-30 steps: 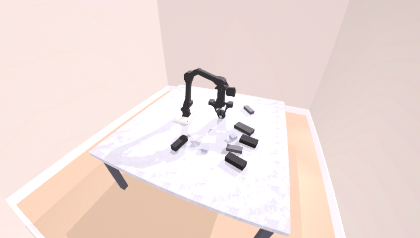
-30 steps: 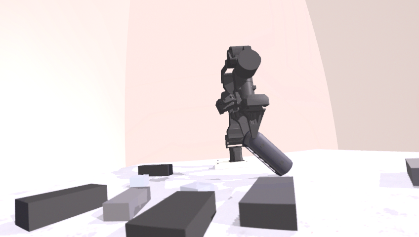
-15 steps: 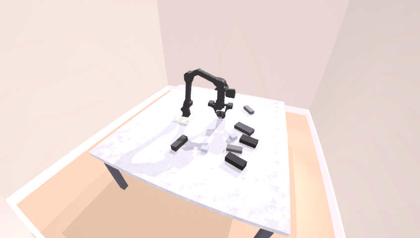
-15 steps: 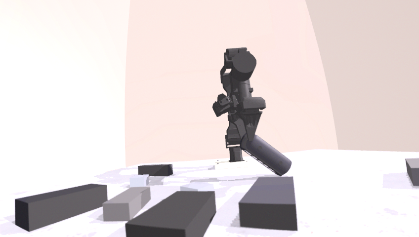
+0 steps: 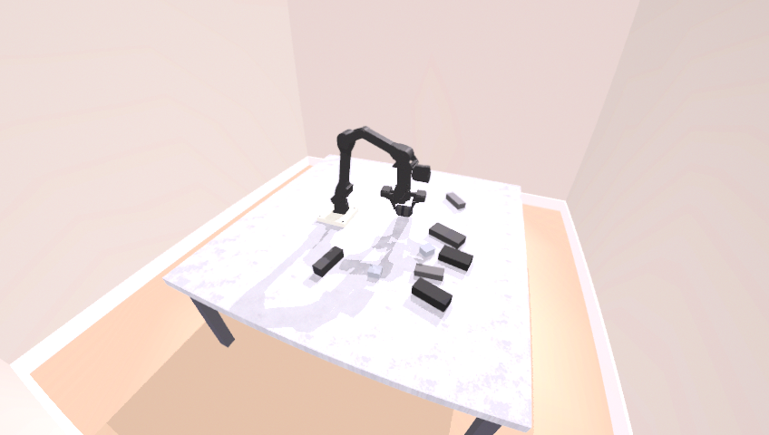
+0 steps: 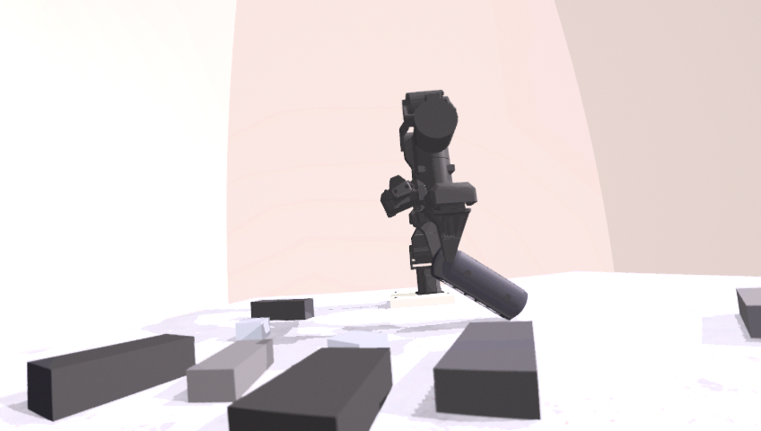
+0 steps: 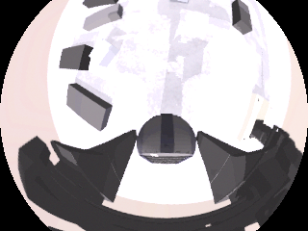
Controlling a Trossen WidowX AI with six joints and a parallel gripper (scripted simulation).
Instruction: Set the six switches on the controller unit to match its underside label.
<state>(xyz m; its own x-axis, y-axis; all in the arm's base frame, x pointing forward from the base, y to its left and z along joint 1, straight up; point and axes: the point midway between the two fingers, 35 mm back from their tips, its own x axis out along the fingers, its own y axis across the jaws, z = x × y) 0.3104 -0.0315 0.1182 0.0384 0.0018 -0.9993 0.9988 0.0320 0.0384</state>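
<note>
Presumably for label reading, the parallel-jaw tool (image 5: 403, 203) (image 6: 450, 256) (image 7: 167, 134) pinches the dark grey rounded controller unit (image 5: 403, 210) (image 6: 480, 285) (image 7: 166, 137), tilted in the exterior view.

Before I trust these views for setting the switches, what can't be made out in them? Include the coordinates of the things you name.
- Label squares: unreadable in every view; too small or turned away.
- Switch positions on the unit (image 5: 403, 210) (image 6: 483, 285) (image 7: 166, 140): unclear; wrist view shows mostly its end.
- Far-right block (image 6: 750, 314): cut by exterior view's edge.

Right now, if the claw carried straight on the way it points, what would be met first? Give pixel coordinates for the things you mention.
The white marbled table top (image 5: 377, 344) (image 6: 614, 368) (image 7: 144, 67), probably, touched by the lower end of the dark grey rounded controller unit (image 5: 403, 210) (image 6: 483, 285) (image 7: 166, 140) in the claw (image 5: 403, 206) (image 6: 447, 258) (image 7: 167, 134). The remaining gap is hard to judge.
</note>
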